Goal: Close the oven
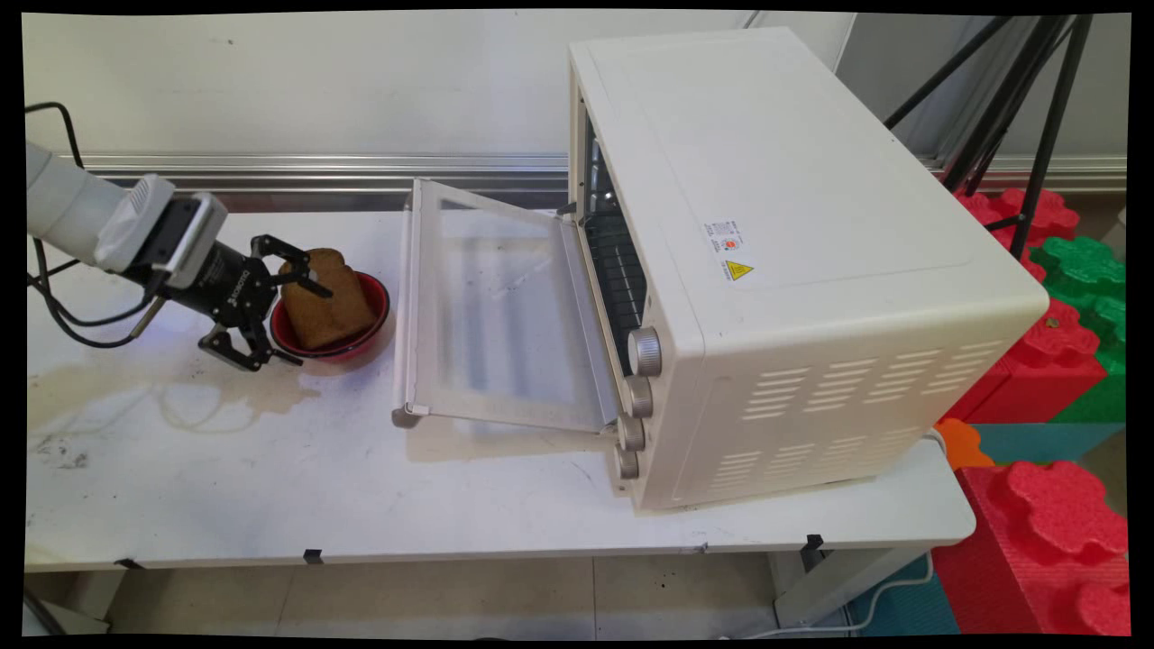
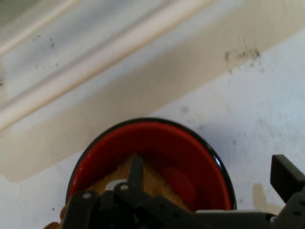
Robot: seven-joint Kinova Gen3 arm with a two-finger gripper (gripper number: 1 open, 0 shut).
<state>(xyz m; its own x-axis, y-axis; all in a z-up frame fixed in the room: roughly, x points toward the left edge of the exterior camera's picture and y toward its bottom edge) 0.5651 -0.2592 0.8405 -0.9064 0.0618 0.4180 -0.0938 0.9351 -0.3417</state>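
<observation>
Gripper: the black two-finger gripper [image 1: 284, 315] on the white arm sits low over the table, at the near-left rim of the bowl.
Fingers: spread apart; one finger [image 1: 302, 270] lies across the upper face of the toast, the other [image 1: 257, 356] is outside the bowl's rim, just above the table. They close on nothing.
Toast: a brown slice of toasted bread [image 1: 326, 299] stands tilted in the bowl, between the fingers and leaning away from them; in the hand view its edge [image 2: 155, 183] shows just beyond the linkage.
Bowl: a shallow red bowl with a dark rim [image 1: 374, 317] rests on the table, directly ahead of the fingers [image 2: 157, 138].
Oven: a cream-white toaster oven with four round knobs [image 1: 811, 270] stands well beyond the bowl; its glass door [image 1: 491, 311] hangs open and flat, its handle edge near the bowl.
Table: a white table with brownish stains [image 1: 180, 451] carries all of this.
</observation>
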